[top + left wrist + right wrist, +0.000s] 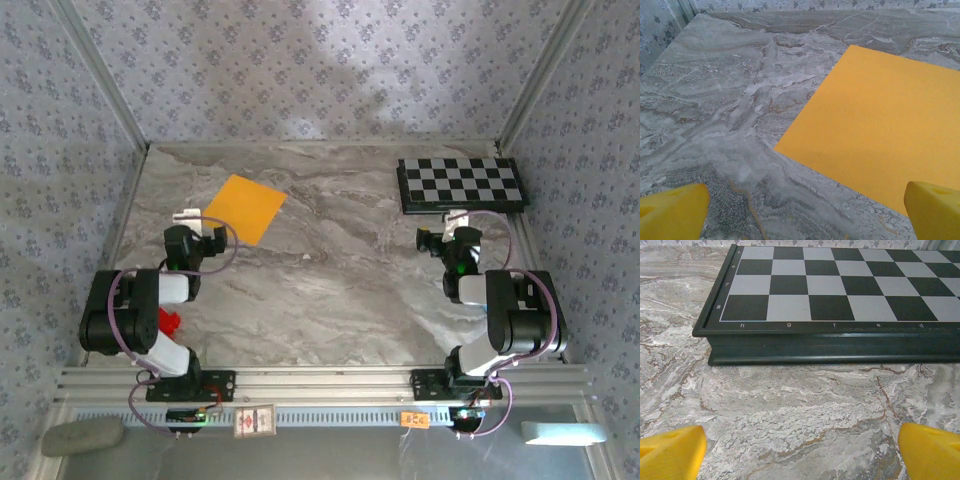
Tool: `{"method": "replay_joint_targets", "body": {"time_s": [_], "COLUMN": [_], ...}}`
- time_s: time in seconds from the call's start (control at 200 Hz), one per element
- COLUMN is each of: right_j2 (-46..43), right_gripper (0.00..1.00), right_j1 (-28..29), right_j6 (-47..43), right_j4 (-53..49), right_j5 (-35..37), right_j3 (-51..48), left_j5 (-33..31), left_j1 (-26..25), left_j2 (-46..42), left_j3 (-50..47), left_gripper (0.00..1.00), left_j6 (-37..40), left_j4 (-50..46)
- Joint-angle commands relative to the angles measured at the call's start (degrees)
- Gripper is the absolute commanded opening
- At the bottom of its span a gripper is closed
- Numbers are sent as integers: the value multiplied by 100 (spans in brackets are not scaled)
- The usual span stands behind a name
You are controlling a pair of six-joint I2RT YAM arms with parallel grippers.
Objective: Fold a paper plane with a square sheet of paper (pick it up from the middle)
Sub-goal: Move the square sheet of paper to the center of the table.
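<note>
So basically nothing was done at this point. The square sheet of paper (pixel 245 208) lay flat on the marble table (pixel 330 300), over on the far-left part and turned like a diamond. It had 0 creases and no lifted corner as far as I could see.

The left gripper (pixel 802 215) hung just on the near side of the sheet's left corner, spread wide with nothing in it and not touching the paper. In its wrist view the sheet sat ahead and off to the right.

The right gripper (pixel 800 452) was way over on the right, also spread wide and holding nothing. It faced the near edge of the checkerboard (pixel 840 290), well apart from the paper. A small red piece (pixel 170 322) sat tucked by the left arm.

My read: 0 folds were in, so everything was left. That meant reaching the middle of the sheet, lifting it, then doing all the folding. Thin paper lying flat on a smooth top looked tricky to pinch from the middle.
</note>
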Motion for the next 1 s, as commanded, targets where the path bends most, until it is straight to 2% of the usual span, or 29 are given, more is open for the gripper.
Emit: {"method": "replay_joint_targets", "body": {"time_s": [0.0, 0.994], "right_j2": [59, -124], "right_gripper": [100, 100], "right_j1": [-29, -13], "right_j6": [76, 57], "right_j4": [8, -112], "right_j5": [-60, -82], "right_j3": [122, 120], "left_j5": [51, -7], "left_j1": [50, 48], "left_j2": [45, -45], "left_j3": [79, 68], "left_gripper": [100, 100], "left_j6": [-74, -115], "left_j4": [12, -7]}}
